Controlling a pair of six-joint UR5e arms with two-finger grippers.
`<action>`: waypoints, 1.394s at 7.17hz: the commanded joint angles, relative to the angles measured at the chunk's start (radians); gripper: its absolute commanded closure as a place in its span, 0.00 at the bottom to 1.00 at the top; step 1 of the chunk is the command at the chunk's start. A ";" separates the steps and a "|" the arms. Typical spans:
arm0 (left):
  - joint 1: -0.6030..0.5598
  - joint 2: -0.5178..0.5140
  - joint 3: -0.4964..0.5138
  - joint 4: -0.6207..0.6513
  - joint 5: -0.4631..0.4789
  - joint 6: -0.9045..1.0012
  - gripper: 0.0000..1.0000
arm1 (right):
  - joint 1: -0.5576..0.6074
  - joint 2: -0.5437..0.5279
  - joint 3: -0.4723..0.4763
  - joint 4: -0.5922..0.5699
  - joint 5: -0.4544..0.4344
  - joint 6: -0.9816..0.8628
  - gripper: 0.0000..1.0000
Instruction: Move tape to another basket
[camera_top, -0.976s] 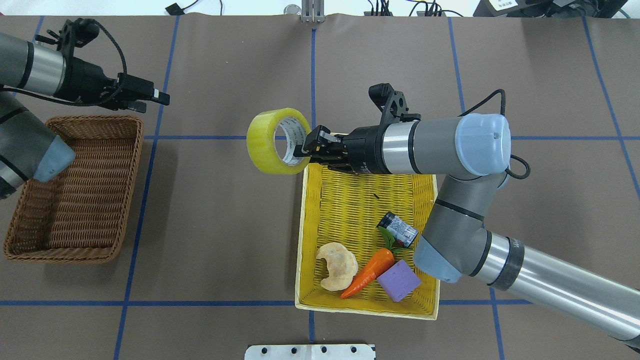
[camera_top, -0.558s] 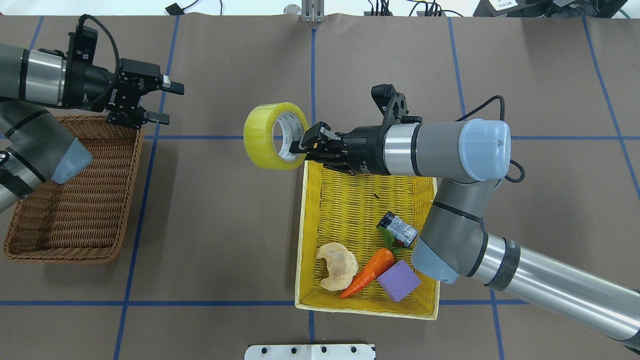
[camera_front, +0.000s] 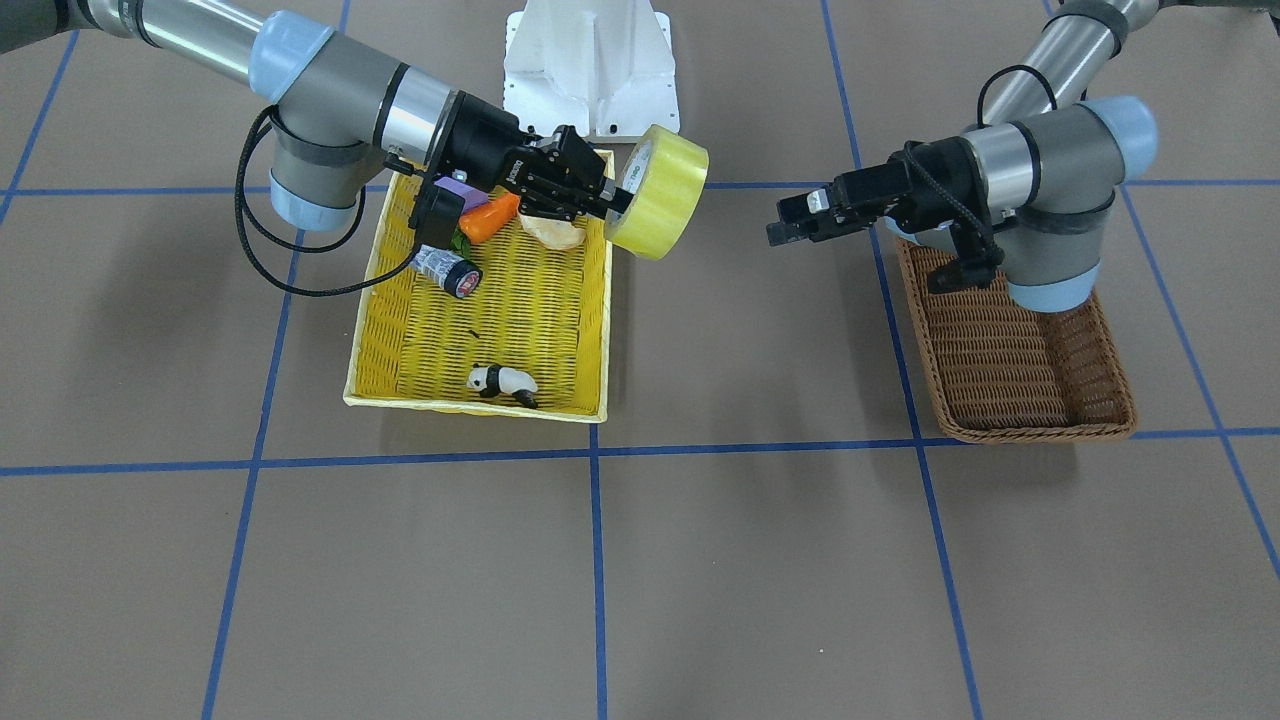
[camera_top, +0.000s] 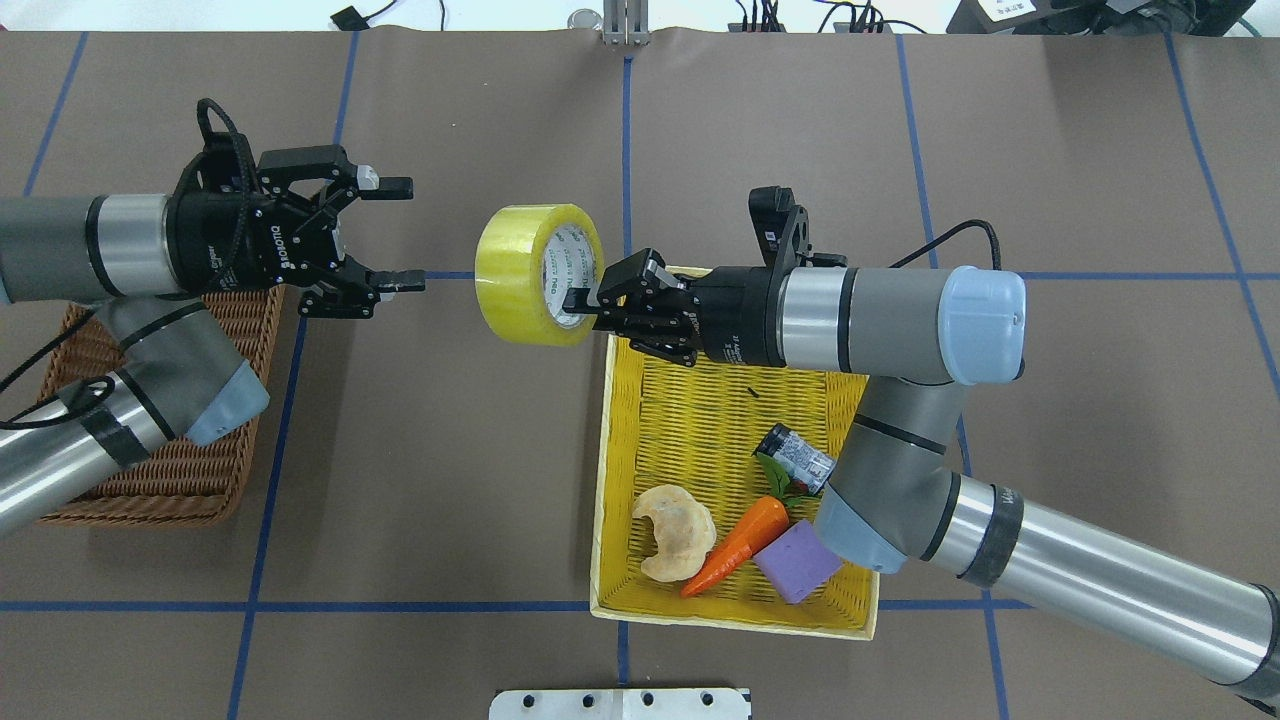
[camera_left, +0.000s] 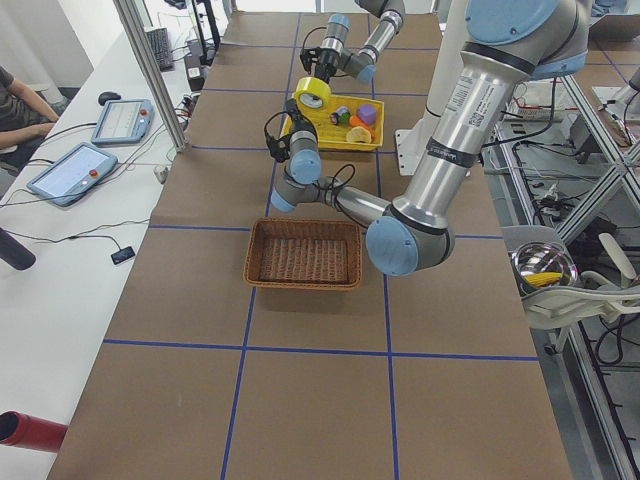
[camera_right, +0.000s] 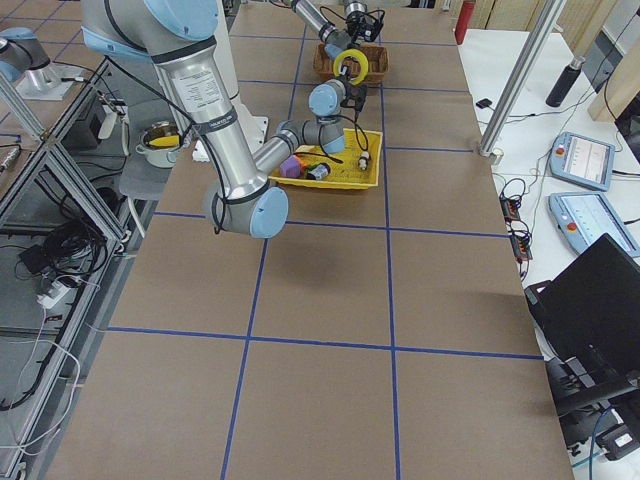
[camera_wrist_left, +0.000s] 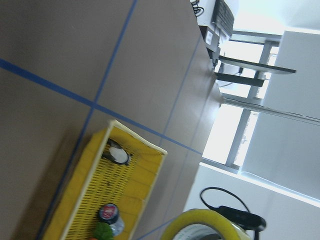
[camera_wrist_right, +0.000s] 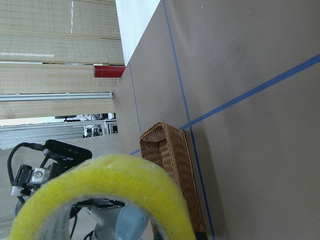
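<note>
The yellow tape roll (camera_top: 522, 275) hangs in the air left of the yellow basket (camera_top: 603, 450). My right gripper (camera_top: 578, 300) is shut on its rim, one finger inside the pale core. It also shows in the front view (camera_front: 668, 190) and fills the bottom of the right wrist view (camera_wrist_right: 100, 185). My left gripper (camera_top: 405, 235) is open and empty. It points at the tape from the left, a short gap away. The dark brown wicker basket (camera_top: 190, 480) lies under the left arm and is empty in the front view (camera_front: 1010, 370).
The yellow basket holds a small grey-and-black can (camera_top: 795, 458), a carrot (camera_top: 740, 545), a purple block (camera_top: 797, 560), a pale pastry (camera_top: 675, 530) and a panda toy (camera_front: 503, 382). A white mount (camera_top: 620, 703) sits at the table's near edge.
My left arm has swung right from over the brown basket toward the tape, its gripper turning to show open jaws. My right gripper has carried the tape slightly left.
</note>
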 joint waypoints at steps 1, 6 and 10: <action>0.024 -0.019 -0.002 -0.072 0.055 -0.073 0.02 | -0.008 0.002 -0.072 0.160 0.001 0.121 1.00; 0.047 -0.033 -0.004 -0.109 0.061 -0.098 0.03 | -0.068 0.048 -0.099 0.203 0.033 0.161 1.00; 0.122 -0.019 0.001 -0.174 0.061 -0.159 0.03 | -0.068 0.054 -0.108 0.256 0.071 0.208 1.00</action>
